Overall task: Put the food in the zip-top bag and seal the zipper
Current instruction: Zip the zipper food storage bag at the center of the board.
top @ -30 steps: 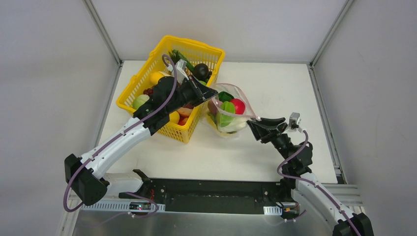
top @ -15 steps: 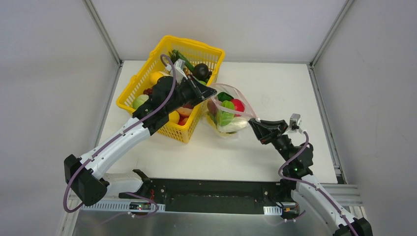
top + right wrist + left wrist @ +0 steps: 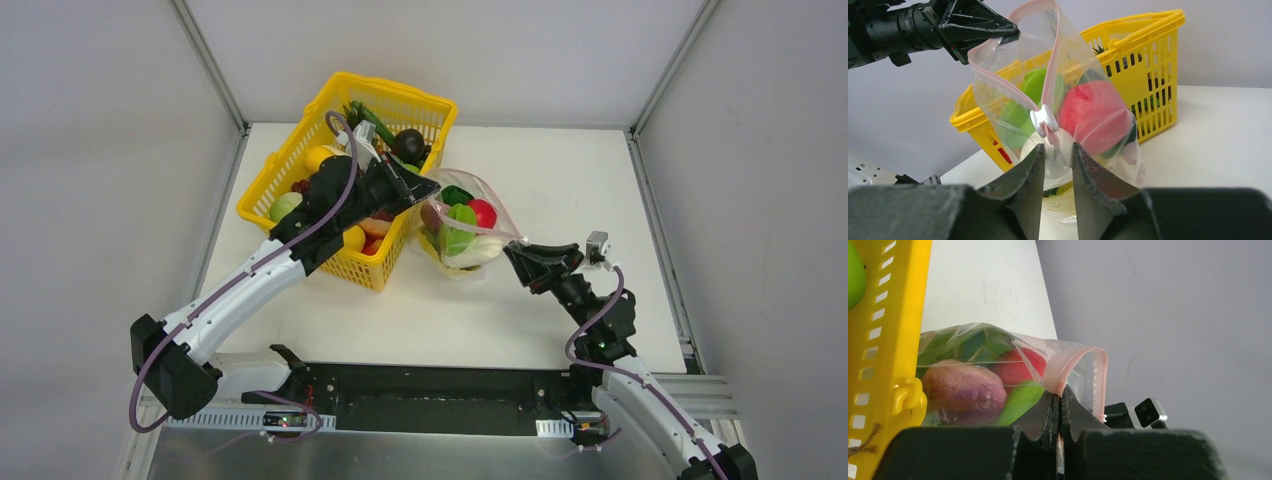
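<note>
White desk point(image 3: 560, 170) inside grey walls. The yellow mesh basket point(image 3: 400, 90) of toy produce sits toward the far-left corner, and my left arm lies across it, hiding much of its load.

The zip-top bag point(image 3: 503, 218) stands just right of the basket's right wall, mid-desk toward the far edge. I cannot tell whether they touch. It is partly filled and its mouth gapes.

View differences:
- Top view gives the layout but no jaw detail.
- Left wrist view best shows a purplish veined vegetable point(image 3: 965, 390) low in the bag, on the basket side.
- Right wrist view best shows the white slider tab point(image 3: 1044, 121) on the strip, with the red apple point(image 3: 1093, 112) and green leaves point(image 3: 1033, 82) behind the film.

Left gripper point(image 3: 1061, 391): fingers pressed fully together, with the pink zipper point(image 3: 1065, 369) pinched at the end nearest the basket.

Right gripper point(image 3: 1058, 146): fingers narrowly parted at the bag's near-right corner, tips just under the slider. Film fills the gap, but I cannot tell whether they grip it.
</note>
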Motion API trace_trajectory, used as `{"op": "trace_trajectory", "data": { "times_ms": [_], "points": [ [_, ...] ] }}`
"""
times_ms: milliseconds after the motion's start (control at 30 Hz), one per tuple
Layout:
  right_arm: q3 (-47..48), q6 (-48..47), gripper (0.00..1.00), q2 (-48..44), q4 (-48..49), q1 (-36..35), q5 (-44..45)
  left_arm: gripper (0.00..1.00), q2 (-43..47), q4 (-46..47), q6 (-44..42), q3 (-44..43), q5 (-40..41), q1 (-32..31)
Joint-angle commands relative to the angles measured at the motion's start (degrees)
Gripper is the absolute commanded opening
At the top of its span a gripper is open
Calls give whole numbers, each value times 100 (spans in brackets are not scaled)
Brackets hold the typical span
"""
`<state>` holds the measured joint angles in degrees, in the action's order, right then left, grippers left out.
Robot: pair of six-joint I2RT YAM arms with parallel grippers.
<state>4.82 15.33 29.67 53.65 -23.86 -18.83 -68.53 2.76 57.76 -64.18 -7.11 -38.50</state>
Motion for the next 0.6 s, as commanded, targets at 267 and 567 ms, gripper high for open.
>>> {"op": "trace_trajectory", "data": {
  "times_ms": [267,567],
  "points": [
    [266,196,0,293,858,13,-33,0,253,594,82,14,-11,74],
    [940,-201,0,-127,-432,13,-270,57,251,-701,-854,-579,9,136]
  ]
}}
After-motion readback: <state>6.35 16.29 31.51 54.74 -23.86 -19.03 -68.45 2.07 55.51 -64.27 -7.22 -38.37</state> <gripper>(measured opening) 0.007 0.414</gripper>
